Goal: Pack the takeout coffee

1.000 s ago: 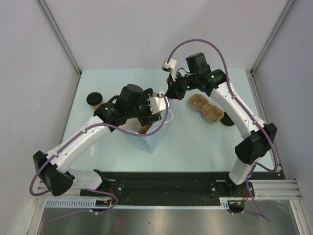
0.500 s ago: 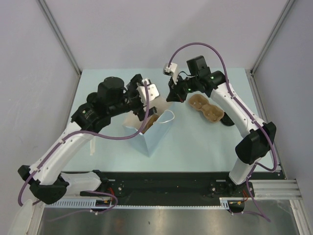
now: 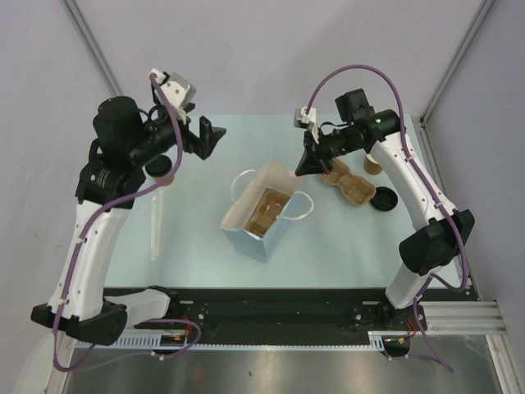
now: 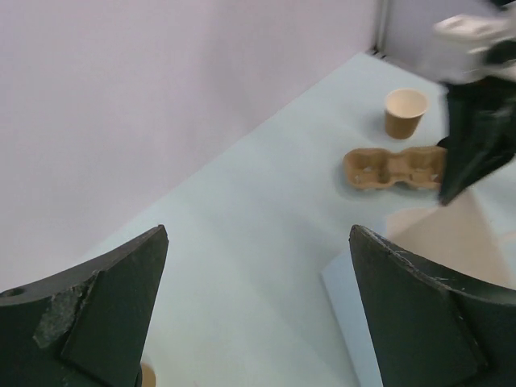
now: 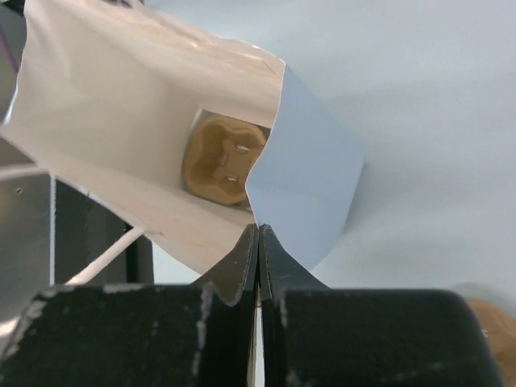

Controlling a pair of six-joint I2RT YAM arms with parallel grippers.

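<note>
An open tan cup (image 3: pixel 373 162) (image 4: pixel 405 111), cream inside, stands at the far right. Its black lid (image 3: pixel 383 199) lies apart on the table. A second cup with its lid on (image 3: pixel 161 170) peeks out from under my left arm. The light-blue bag (image 3: pixel 267 230) (image 5: pixel 310 173) stands in the middle with its mouth open. My right gripper (image 3: pixel 303 170) (image 5: pixel 258 226) is shut on the bag's right rim. High over the table's left, my left gripper (image 3: pixel 207 138) (image 4: pixel 258 234) is open and holds nothing.
One brown pulp carrier (image 3: pixel 267 211) (image 5: pixel 222 157) lies in the bottom of the bag. Another carrier (image 3: pixel 351 182) (image 4: pixel 395 168) sits on the table right of the bag, beside the open cup. A thin white stick (image 3: pixel 155 228) lies at the left.
My left gripper opened, rose out of the bag and swung back to the left. The bag slid a little right with my right gripper, and its mouth now shows wide.
</note>
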